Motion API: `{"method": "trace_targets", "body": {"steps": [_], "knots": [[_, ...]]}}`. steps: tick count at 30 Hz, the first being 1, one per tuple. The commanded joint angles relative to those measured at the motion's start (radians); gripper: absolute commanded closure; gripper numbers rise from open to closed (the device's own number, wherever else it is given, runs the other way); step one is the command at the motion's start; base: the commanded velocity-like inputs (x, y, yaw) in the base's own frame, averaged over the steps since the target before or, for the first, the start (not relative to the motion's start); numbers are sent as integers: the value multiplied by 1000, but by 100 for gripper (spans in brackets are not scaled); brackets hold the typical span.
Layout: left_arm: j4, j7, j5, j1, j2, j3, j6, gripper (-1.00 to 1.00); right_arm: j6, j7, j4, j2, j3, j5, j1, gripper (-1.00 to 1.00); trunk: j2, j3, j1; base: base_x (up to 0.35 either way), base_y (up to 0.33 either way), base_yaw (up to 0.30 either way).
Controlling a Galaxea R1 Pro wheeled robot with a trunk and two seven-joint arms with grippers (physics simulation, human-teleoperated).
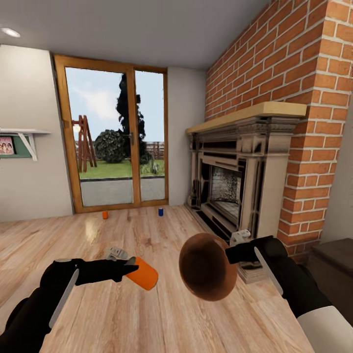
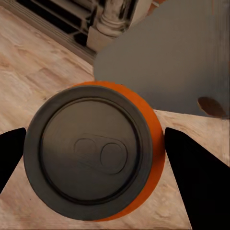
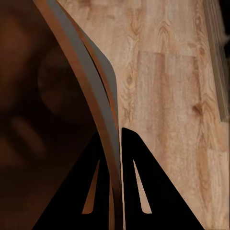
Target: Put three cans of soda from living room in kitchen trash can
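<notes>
Head view: L end effector clamped on orange can, R end effector pinching bucket rim, bucket outside hidden.

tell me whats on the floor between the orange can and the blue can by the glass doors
Nothing: in the head view the stretch of wood floor between the orange can and the blue can is bare.

Light wood floor: orange can, blue can standing (apparently upright) near glass doors.
</notes>
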Motion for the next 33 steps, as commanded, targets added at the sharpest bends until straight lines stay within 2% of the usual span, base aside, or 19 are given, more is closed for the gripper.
{"method": "trace_targets", "body": {"steps": [1, 5, 16, 21, 24, 25, 28, 33], "knots": [[-3, -18, -5, 0, 0, -1, -2, 100, 2, 3, 2, 1, -1, -18, 0, 100, 0, 4, 0, 0, 0, 0], [-37, -102, -2, 1, 0, -5, 13, 100, 2, -6, 42, 7, 3, -17, 0, 100, 28, 17, -16, 0, 0, 0], [-88, -136, 2, 3, 4, -5, 20, 100, 1, -11, 131, 9, 7, -15, -1, 100, 105, 51, -58, 0, 0, 0], [-111, -183, 3, 3, 5, -1, 20, 100, -1, -12, 184, 15, 7, -14, -2, 100, 140, 67, -77, 0, 0, 0], [-126, -199, 3, 3, 4, -3, 28, 100, -1, -12, 224, 34, 7, -12, -4, 100, 161, 76, -89, 0, 0, 0], [-155, -204, 4, 1, 2, -4, 61, 100, -1, -12, 257, 51, 7, -11, -6, 100, 168, 79, -92, 0, 0, 0], [-184, -230, 4, -9, 0, -5, 111, 100, -1, -12, 323, 77, 7, -10, -11, 100, 189, 89, -104, 0, 0, 0], [-191, -269, 3, -20, -12, -6, 125, 100, -1, -12, 366, 117, 9, -10, -14, 100, 224, 104, -123, 0, 0, 0]]}}
